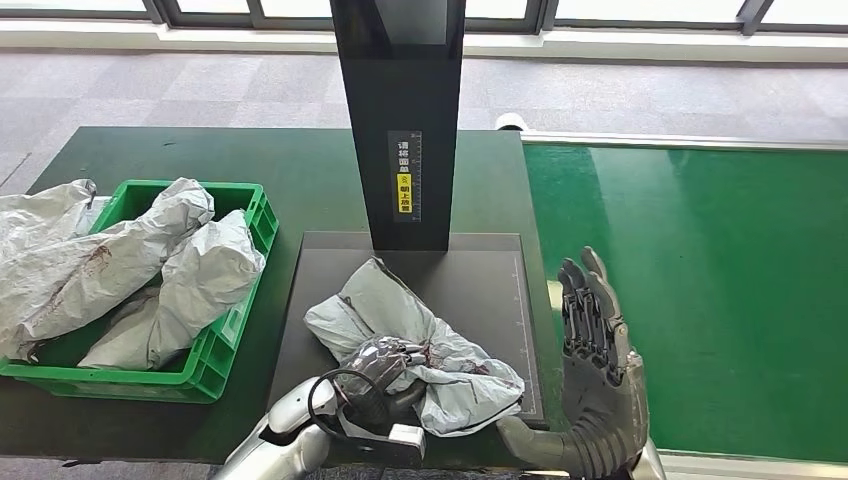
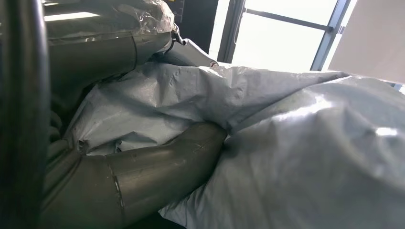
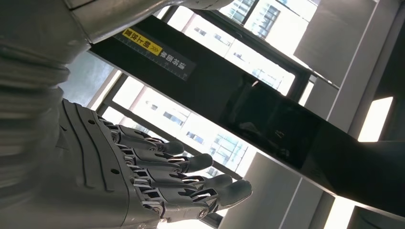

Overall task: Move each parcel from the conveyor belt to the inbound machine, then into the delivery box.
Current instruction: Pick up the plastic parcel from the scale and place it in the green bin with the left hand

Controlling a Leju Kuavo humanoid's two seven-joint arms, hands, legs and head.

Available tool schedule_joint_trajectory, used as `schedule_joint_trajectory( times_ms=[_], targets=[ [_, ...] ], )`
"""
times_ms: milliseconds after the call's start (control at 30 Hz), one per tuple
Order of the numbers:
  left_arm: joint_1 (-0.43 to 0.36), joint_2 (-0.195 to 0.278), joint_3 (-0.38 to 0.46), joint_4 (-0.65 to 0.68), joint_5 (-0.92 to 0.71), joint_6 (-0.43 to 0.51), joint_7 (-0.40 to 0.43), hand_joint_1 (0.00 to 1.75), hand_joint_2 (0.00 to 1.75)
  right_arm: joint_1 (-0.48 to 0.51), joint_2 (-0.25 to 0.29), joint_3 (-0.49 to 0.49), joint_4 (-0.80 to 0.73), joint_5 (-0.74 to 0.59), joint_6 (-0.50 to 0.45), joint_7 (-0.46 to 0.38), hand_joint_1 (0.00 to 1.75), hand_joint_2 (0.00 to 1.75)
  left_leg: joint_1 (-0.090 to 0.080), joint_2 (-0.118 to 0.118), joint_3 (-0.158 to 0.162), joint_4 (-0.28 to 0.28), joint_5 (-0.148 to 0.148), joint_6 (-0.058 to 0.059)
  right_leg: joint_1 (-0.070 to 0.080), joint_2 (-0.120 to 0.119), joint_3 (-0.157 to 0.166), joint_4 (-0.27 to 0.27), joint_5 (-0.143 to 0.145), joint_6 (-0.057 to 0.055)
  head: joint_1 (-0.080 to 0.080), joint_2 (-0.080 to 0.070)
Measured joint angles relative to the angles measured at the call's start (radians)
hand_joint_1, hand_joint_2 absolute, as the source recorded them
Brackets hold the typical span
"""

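A crumpled grey parcel lies on the dark platform of the inbound machine, in front of its black post. My left hand grips the parcel's near end, fingers curled over the top. Up close, the left wrist view has the grey wrapping bunched against my thumb. At the platform's right edge my right hand stands upright and open, apart from the parcel. Its straight fingers hold nothing, with the black post beyond them.
A green crate stands left of the platform with several grey parcels piled in it, one spilling over its left side. The green conveyor belt runs along the right. All of this sits on a dark green table.
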Motion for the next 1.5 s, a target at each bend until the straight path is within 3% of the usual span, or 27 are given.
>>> schedule_joint_trajectory(
  times_ms=[400, 533, 667, 833, 1000, 1133, 1300, 1500],
  targets=[
    [0.019, 0.009, 0.0, -0.039, 0.005, 0.011, -0.004, 1.75, 1.75, 0.0, -0.003, 0.0, 0.0, -0.001, -0.001, 0.0, 0.0, 1.75, 0.0, 0.0, -0.001, 0.0, 0.0, 0.0, 0.0, 0.0, -0.001, 0.0, 0.0, 0.0, 0.0, 0.0],
    [0.041, 0.009, 0.013, -0.089, 0.018, 0.138, -0.007, 1.75, 1.75, 0.0, -0.004, 0.0, 0.0, 0.004, -0.005, 0.0, 0.0, 1.75, 0.0, 0.0, -0.002, 0.0, 0.0, 0.0, 0.0, 0.0, -0.002, 0.0, 0.0, 0.0, 0.0, 0.0],
    [0.099, 0.008, 0.055, -0.279, 0.061, 0.309, -0.012, 1.75, 1.75, -0.002, -0.005, 0.0, 0.0, 0.01, 0.0, 0.0, 0.0, 1.75, 0.0, 0.0, -0.003, 0.0, 0.0, 0.0, 0.0, 0.0, -0.003, 0.0, 0.0, 0.0, 0.0, 0.0],
    [0.19, -0.042, 0.193, -0.607, -0.01, 0.388, -0.14, 1.75, 1.75, -0.019, -0.005, 0.0, 0.0, 0.0, 0.014, 0.0, 0.0, 1.75, 0.0, 0.0, -0.004, 0.0, 0.0, 0.0, 0.0, 0.001, -0.005, 0.0, 0.0, 0.0, 0.0, 0.0],
    [0.244, -0.07, 0.345, -0.912, 0.1, 0.389, -0.153, 1.75, 1.75, -0.019, -0.005, 0.013, 0.0, 0.002, -0.004, 0.0, 0.0, 1.75, 0.0, 0.001, -0.004, 0.0, 0.0, -0.001, 0.001, 0.001, -0.005, 0.001, -0.001, -0.001, 0.0, 0.0],
    [0.273, -0.079, 0.44, -1.083, 0.184, 0.389, -0.158, 1.75, 1.75, -0.018, -0.004, 0.019, 0.0, 0.012, -0.005, 0.0, 0.0, 1.75, 0.001, 0.001, -0.004, 0.0, 0.0, -0.001, 0.001, 0.001, -0.005, 0.001, -0.001, -0.002, 0.0, 0.0],
    [0.288, -0.084, 0.524, -1.187, 0.237, 0.389, -0.159, 1.75, 1.75, -0.024, -0.002, 0.019, 0.001, 0.012, -0.003, 0.0, 0.0, 1.75, 0.001, 0.001, -0.004, 0.0, 0.0, -0.001, 0.001, 0.0, -0.005, 0.001, -0.001, -0.002, 0.0, 0.0],
    [0.29, -0.086, 0.6, -1.147, 0.257, 0.389, -0.136, 1.75, 1.75, -0.028, -0.001, 0.032, 0.003, 0.028, -0.015, 0.0, 0.0, 1.75, 0.001, 0.0, -0.003, 0.0, 0.0, -0.001, 0.001, 0.0, -0.005, 0.0, -0.001, -0.002, 0.0, 0.0]
  ],
)
